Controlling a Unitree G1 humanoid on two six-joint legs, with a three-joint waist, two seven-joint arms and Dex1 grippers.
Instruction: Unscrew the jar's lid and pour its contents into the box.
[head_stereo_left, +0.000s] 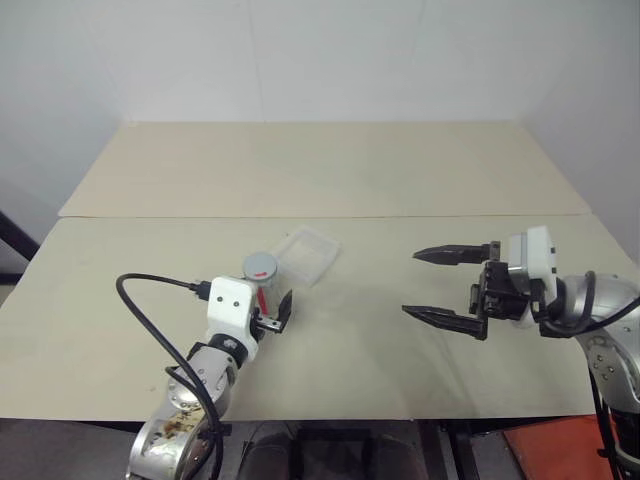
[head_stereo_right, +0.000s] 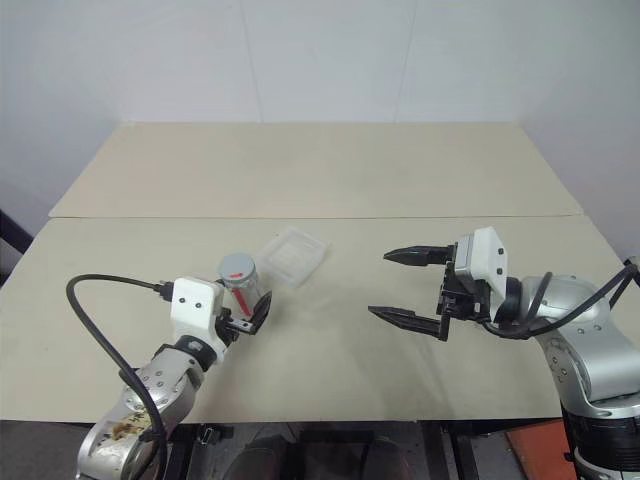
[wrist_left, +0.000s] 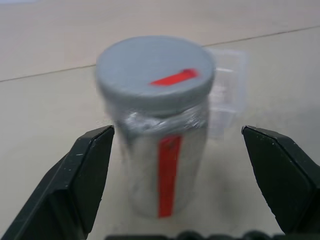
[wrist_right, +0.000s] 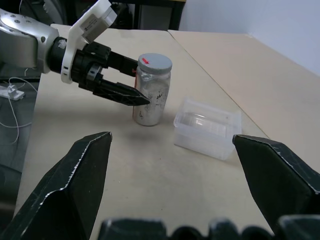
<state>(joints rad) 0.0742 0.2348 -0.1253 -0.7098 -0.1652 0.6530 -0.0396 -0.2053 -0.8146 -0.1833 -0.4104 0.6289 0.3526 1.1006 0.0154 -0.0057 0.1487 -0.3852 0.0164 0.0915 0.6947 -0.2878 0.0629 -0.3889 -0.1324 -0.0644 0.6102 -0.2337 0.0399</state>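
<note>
1. Standing upright on the beige table (head_stereo_left: 400, 330), the jar (wrist_right: 151, 100) sits left of centre in the left eye view, its base on the tabletop.
2. The lid (wrist_left: 155, 75) is grey, carries a red mark on top, and is seated on the jar's mouth.
3. A red stripe runs down the jar's side; in the right wrist view a few dark bits, the contents (wrist_right: 159, 93), cling inside the clear wall.
4. The box (head_stereo_left: 306, 254) lies flat just beyond and to the right of the jar in the left eye view, close beside it; whether the two touch I cannot tell.
5. The left gripper (head_stereo_right: 247, 315) reaches in from the lower left of the head views, its two black fingers spread wide with the jar between them.
6. In the left wrist view each finger (wrist_left: 80, 175) stands clear of the jar wall, with a gap on both sides; nothing is gripped.
7. The right gripper (head_stereo_left: 438, 285) hangs above the table at the right of the left eye view, pointing toward the frame's centre, well apart from the jar and box.
8. Its fingers are spread wide as well, one above the other, holding nothing.
</note>
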